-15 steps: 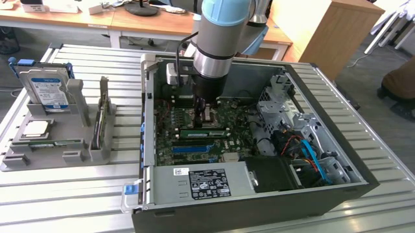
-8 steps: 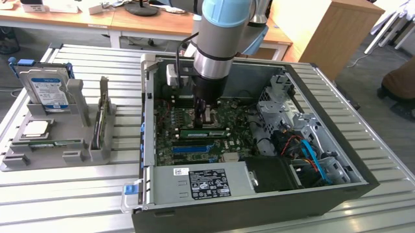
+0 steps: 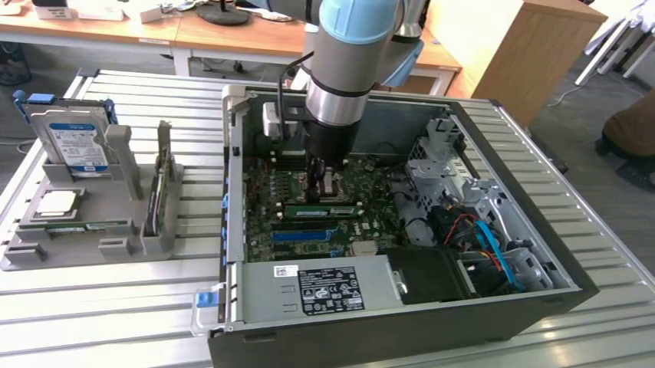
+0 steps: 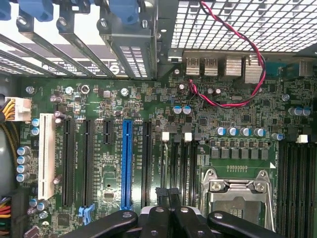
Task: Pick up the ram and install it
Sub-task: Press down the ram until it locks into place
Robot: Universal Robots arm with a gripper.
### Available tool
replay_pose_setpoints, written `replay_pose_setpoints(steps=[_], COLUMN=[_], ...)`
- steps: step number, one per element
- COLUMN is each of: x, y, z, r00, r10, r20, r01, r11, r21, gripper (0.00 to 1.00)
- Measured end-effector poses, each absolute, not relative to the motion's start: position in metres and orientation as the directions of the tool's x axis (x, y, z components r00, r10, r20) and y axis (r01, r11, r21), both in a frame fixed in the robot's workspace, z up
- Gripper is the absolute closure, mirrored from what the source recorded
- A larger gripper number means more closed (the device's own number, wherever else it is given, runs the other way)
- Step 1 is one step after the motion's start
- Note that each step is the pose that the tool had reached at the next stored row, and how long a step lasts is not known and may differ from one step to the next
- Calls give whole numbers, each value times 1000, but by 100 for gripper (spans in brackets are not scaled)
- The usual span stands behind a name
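- Across the middle of the exterior view, the open computer case (image 3: 573,284) lies on its side on the slatted metal surface (image 3: 103,322). The arm (image 3: 353,46) reaches straight down into it.
- At the exterior view's left, the grey parts holder (image 3: 61,257) carries the hard drive (image 3: 77,142) standing upright and the square processor chip (image 3: 57,202) lying flat. A thin board (image 3: 159,188) stands on edge in its slot; I cannot tell what it is.
- Inside the case, the motherboard (image 3: 307,230) has the power supply (image 3: 317,291) towards the lower edge of the frame and blue cables (image 3: 492,245) to the right. Both are well apart from the work.
- The ram (image 3: 322,208) lies lengthwise in a slot on the board, just below the gripper (image 3: 319,180).
- The fingers (image 4: 162,194) are pressed together and hold nothing. They hang over the memory slots between the blue slot (image 4: 127,163) and the processor socket (image 4: 237,198).
- My read is that the stick is placed and I am at the seating step. I cannot tell whether the fingertips touch it.
- Any press calls for a straight downward line along the slot, with both ends latching.
- The socket's metal frame sits close beside the slots, so there is little side clearance. The red wire (image 4: 233,39) is well apart.
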State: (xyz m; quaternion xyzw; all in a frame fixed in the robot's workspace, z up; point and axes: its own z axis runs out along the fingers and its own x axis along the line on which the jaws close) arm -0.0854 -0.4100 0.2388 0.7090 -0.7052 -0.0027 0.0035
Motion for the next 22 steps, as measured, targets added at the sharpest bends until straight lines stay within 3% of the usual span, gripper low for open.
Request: replay_pose_setpoints(steps=[22], x=[-86], y=[-411], z=[234], r00=[5], r10=[-1000], r20=[1], r01=[-1000], r11=[-5], r21=[9], gripper=[89])
